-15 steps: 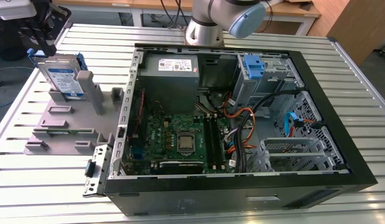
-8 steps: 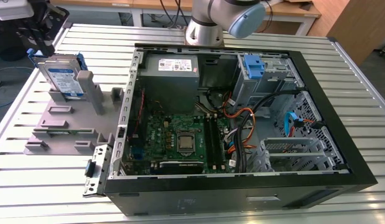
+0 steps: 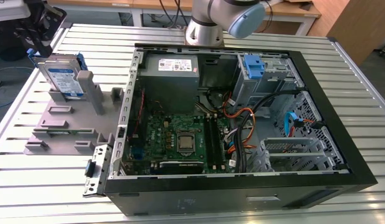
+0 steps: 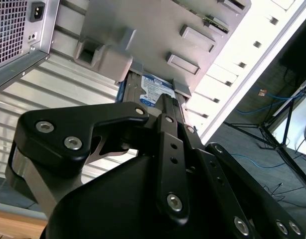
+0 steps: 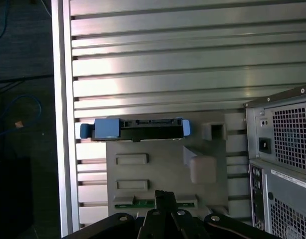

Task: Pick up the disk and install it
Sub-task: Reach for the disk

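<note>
A slatted aluminium table (image 3: 18, 140) is seen carrying an open computer case (image 3: 360, 177) and, beside it, a grey fixture (image 3: 61, 126). Wooden furniture (image 3: 357, 23) is ranged beyond the table. In the first wrist view a dark floor with a loose blue cable (image 5: 28, 98) is shown past the table's edge.

The gripper (image 5: 165, 195) is held over the fixture, touching nothing. Its fingertips appear drawn together with nothing between them, though little of them is seen past the black linkage.

The disk (image 5: 138, 129) is stood on edge in a slot of the fixture, ahead of the gripper and apart from it. It is framed at both ends by its blue carrier (image 5: 105, 129). A green strip (image 5: 155, 203) is lodged in the fixture, closest to the fingertips.

In the second wrist view most of the disk (image 4: 155, 92) is hidden behind the gripper body, and its lower part is sunk in the fixture. In the exterior view the arm (image 3: 208, 23) is cut off by the upper edge. The label's print cannot be made out.
</note>
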Controlling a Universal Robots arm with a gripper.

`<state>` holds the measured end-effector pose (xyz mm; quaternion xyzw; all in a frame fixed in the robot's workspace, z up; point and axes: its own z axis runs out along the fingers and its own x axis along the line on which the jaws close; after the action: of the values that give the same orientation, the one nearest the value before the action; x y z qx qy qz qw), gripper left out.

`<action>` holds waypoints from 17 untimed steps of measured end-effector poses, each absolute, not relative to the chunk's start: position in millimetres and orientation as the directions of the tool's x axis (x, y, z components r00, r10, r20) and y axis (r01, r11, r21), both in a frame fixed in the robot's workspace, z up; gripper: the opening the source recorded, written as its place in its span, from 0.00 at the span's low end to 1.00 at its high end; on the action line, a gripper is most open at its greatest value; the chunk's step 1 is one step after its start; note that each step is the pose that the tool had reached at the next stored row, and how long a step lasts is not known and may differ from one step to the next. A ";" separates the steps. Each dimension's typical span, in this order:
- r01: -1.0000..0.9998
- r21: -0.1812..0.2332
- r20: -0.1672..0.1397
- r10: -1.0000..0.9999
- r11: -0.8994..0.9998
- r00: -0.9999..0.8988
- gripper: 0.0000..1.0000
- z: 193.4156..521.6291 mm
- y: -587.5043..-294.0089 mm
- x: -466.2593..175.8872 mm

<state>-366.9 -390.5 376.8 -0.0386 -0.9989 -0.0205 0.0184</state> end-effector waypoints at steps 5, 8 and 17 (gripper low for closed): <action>0.078 0.039 0.038 0.076 0.996 -0.996 0.11 374.0 -386.0 -370.0; 0.078 0.039 0.038 0.077 0.996 -0.996 0.11 371.9 -380.6 -370.7; 0.080 0.040 0.038 0.078 0.996 -0.996 0.11 365.3 -362.4 -376.1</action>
<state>-376.1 -362.4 365.3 -0.0397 -0.9988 -0.0205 0.0184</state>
